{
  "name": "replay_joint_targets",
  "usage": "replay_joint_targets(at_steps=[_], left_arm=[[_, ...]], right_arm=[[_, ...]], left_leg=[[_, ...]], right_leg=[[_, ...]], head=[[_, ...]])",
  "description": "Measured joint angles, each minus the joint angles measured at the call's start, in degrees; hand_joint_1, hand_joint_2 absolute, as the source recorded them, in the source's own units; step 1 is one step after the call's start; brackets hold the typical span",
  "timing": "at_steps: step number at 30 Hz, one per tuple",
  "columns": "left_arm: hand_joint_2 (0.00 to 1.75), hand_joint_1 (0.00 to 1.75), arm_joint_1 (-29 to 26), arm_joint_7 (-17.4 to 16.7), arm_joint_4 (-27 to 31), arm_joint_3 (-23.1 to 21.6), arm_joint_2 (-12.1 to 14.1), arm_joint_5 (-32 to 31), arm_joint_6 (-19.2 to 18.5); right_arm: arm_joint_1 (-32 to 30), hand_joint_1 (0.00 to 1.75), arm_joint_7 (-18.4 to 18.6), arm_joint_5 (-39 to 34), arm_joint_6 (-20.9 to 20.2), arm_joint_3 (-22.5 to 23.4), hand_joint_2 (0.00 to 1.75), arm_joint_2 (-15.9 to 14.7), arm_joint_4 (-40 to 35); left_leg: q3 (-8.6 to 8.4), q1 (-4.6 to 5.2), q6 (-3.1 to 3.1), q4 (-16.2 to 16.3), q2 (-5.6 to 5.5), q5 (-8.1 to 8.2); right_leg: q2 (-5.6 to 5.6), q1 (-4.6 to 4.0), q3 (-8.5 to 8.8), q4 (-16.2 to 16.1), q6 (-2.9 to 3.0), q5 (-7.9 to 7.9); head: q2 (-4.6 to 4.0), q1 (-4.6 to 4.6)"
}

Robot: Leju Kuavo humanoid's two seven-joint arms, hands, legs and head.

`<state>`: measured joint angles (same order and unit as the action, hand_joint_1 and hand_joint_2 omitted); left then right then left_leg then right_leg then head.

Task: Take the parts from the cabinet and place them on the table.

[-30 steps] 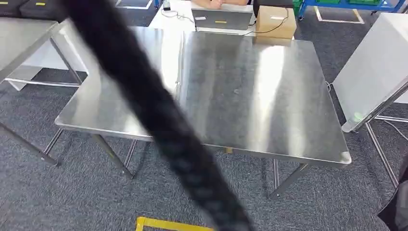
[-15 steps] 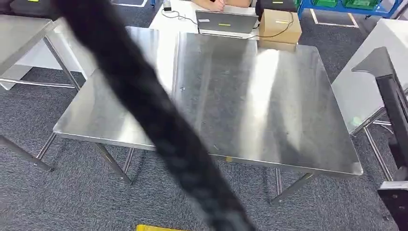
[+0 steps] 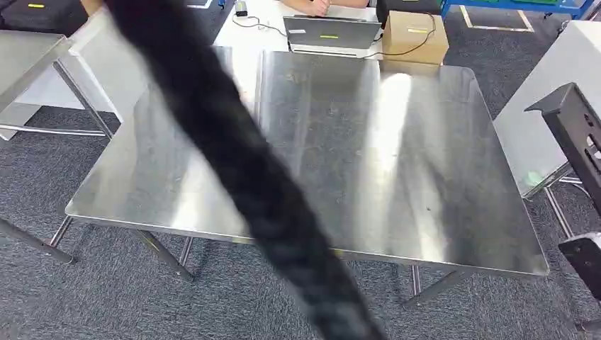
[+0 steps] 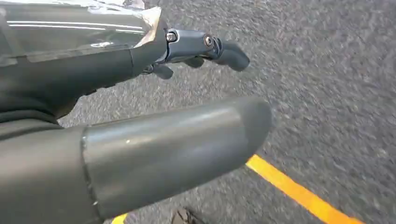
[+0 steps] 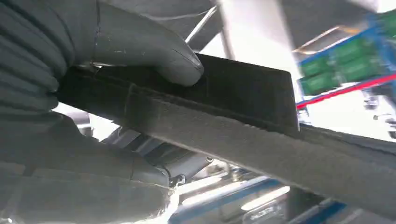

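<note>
The steel table (image 3: 397, 177) stands straight ahead in the head view, its top bare. A long, flat black part (image 3: 575, 127) rises at the right edge of that view, beside the table's right side. In the right wrist view my right hand (image 5: 79, 98) grips this black part (image 5: 243, 93), thumb pressed on its flat face and fingers under it. My left hand (image 4: 116, 74) hangs over grey carpet, its fingers (image 4: 219, 46) stretched out and apart from the thumb, holding nothing.
A blurred black braided strand (image 3: 234, 163) hangs close to the camera and crosses the table diagonally. A laptop (image 3: 327, 34) and a cardboard box (image 3: 414, 35) sit on a white desk behind. Another steel table (image 3: 28, 57) stands left, a white table (image 3: 553, 99) right. Yellow floor tape (image 4: 299, 191) runs below.
The camera has moved nearer the table, which now sits larger and lower in view. The black part has come into view at the right edge.
</note>
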<state>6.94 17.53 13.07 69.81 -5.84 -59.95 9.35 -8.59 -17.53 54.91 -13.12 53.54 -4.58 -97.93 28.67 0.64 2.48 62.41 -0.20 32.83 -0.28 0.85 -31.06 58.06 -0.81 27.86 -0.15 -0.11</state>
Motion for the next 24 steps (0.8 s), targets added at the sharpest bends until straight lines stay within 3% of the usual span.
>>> replay_joint_targets(at_steps=[2, 3, 4, 5, 7, 8, 9, 10, 11, 12, 13, 14, 15, 18, 20, 24], left_arm=[[0.00, 0.00, 0.4, -0.3, 0.0, -0.3, 0.2, -0.2, 0.2], [0.00, 0.00, 0.4, -0.4, 0.0, -0.4, 0.3, -0.3, 0.2], [0.00, 0.00, 0.4, -0.4, 0.0, -0.5, 0.4, -0.5, 0.2], [0.00, 0.00, 0.4, -0.4, 0.0, -0.6, 0.4, -0.6, 0.2], [0.00, 0.00, 0.5, -0.2, 0.0, -0.9, 0.5, -0.7, 0.2], [0.00, 0.00, 0.7, -0.1, 0.0, -1.0, 0.5, -0.7, 0.2], [0.00, 0.00, 1.0, -0.1, 0.0, -1.3, 0.7, -0.7, 0.2], [0.00, 0.00, 1.1, -0.1, 0.0, -1.6, 0.9, -0.7, 0.2], [0.00, 0.00, 1.4, -0.1, 0.0, -1.8, 1.0, -0.7, 0.1], [0.00, 0.00, 1.5, -0.1, 0.0, -1.9, 1.0, -0.7, 0.1], [0.00, 0.00, 1.4, -0.3, 0.0, -2.0, 1.0, -0.7, 0.2], [0.00, 0.00, 1.4, -0.4, 0.0, -2.0, 1.0, -0.7, 0.2], [0.00, 0.00, 1.4, -0.4, 0.0, -2.1, 1.0, -0.7, 0.2], [0.00, 0.00, 1.5, -0.7, 0.0, -2.8, 1.0, -0.7, 0.2], [0.00, 0.00, 1.8, -1.2, 0.0, -3.3, 1.0, -1.0, -0.1], [0.00, 0.00, 3.2, -2.6, 0.0, -4.7, 0.9, -1.7, -0.5]], right_arm=[[0.2, 1.52, 1.2, 3.8, 1.7, -2.5, 1.75, -2.0, 2.4], [0.2, 1.52, 1.8, 5.7, 2.8, -4.2, 1.75, -3.0, 3.6], [0.2, 1.52, 2.8, 6.8, 4.2, -6.5, 1.75, -4.2, 5.3], [0.3, 1.52, 3.9, 7.8, 5.2, -8.3, 1.75, -5.0, 6.5], [0.6, 1.52, 6.0, 9.2, 6.8, -11.6, 1.75, -6.5, 8.7], [1.0, 1.52, 7.3, 9.6, 7.8, -13.8, 1.75, -7.5, 10.2], [1.6, 1.52, 8.6, 9.7, 9.0, -17.1, 1.75, -8.9, 12.1], [1.8, 1.52, 9.1, 9.7, 9.6, -19.2, 1.75, -9.8, 13.3], [2.1, 1.52, 9.4, 9.5, 10.1, -21.1, 1.75, -10.5, 14.6], [2.2, 1.52, 9.7, 9.3, 10.4, -22.2, 1.75, -11.1, 15.3], [2.2, 1.52, 9.9, 9.4, 10.5, -23.9, 1.75, -12.0, 16.1], [2.3, 1.52, 10.4, 9.5, 11.0, -25.5, 1.75, -12.8, 17.1], [3.0, 1.52, 11.0, 10.0, 11.3, -27.2, 1.75, -13.6, 18.1], [6.1, 1.52, 12.9, 13.3, 13.0, -33.5, 1.75, -14.3, 22.1], [8.9, 1.52, 12.0, 16.6, 12.5, -39.4, 1.75, -14.0, 25.9], [16.6, 1.52, 10.3, 20.8, 11.8, -53.9, 1.75, -10.8, 36.4]], left_leg=[[4.53, -0.39, -0.66, 7.3, -0.02, 2.85], [7.66, -0.59, -1.01, 11.4, -0.02, 4.64], [10.08, -0.80, -1.26, 13.8, 0.00, 5.12], [11.12, -1.00, -1.38, 13.7, 0.01, 4.16], [10.95, -1.24, -1.47, 10.8, 0.03, 0.99], [10.01, -1.33, -1.54, 7.4, 0.06, -1.83], [8.13, -1.41, -1.51, 1.6, 0.09, -6.01], [7.12, -1.36, -1.37, -0.9, 0.15, -7.23], [7.91, -0.74, -1.26, -1.4, 0.16, -3.35], [7.19, -0.74, -0.68, -1.1, 0.01, -3.54], [7.01, -0.95, -0.61, -2.0, 0.00, -7.15], [7.00, -0.90, -1.18, -1.9, -0.01, -6.22], [7.08, -0.70, -0.55, -1.9, -0.08, -6.61], [7.10, -0.52, -0.37, -1.9, -0.11, -6.56], [7.12, -0.53, -0.27, -1.9, -0.03, -6.50], [7.08, -0.56, -0.11, -1.9, 0.07, -6.53]], right_leg=[[-0.01, 0.01, 0.55, -0.1, 0.72, 0.53], [0.03, 0.01, 0.70, -0.1, 0.93, 0.71], [0.14, 0.04, 0.88, -0.1, 0.90, 0.93], [0.29, 0.09, 1.10, -0.1, 0.86, 1.08], [0.52, 0.26, 1.57, 0.0, 0.50, 1.41], [0.69, 0.35, 1.98, 0.0, 0.29, 1.65], [0.78, 0.49, 2.61, 0.0, -0.08, 2.08], [0.75, 0.48, 2.22, -0.1, -0.48, 2.40], [0.77, 0.15, 2.84, 0.1, -0.79, 2.56], [0.71, 0.08, 2.16, 0.0, -1.18, 2.75], [0.45, -0.24, 2.31, 0.4, -1.26, 3.47], [0.30, -0.13, 2.40, 0.3, -0.21, 3.45], [0.27, -0.15, 2.62, 0.2, -0.25, 3.32], [0.27, -0.49, 3.25, -0.5, -0.61, 3.11], [0.28, -0.56, 3.30, -0.7, -0.84, 2.99], [0.36, -0.60, 2.77, -0.9, -1.43, 2.86]], head=[[-0.02, -0.07], [0.00, -0.09], [0.00, -0.09], [-0.02, -0.11], [0.00, -0.09], [-0.02, -0.11], [0.00, -0.09], [-0.02, -0.09], [-0.11, -0.33], [-0.09, -0.75], [-0.07, -0.57], [-0.09, -0.55], [-0.09, -0.46], [-0.09, -0.53], [-0.09, -0.53], [-0.09, -0.55]])
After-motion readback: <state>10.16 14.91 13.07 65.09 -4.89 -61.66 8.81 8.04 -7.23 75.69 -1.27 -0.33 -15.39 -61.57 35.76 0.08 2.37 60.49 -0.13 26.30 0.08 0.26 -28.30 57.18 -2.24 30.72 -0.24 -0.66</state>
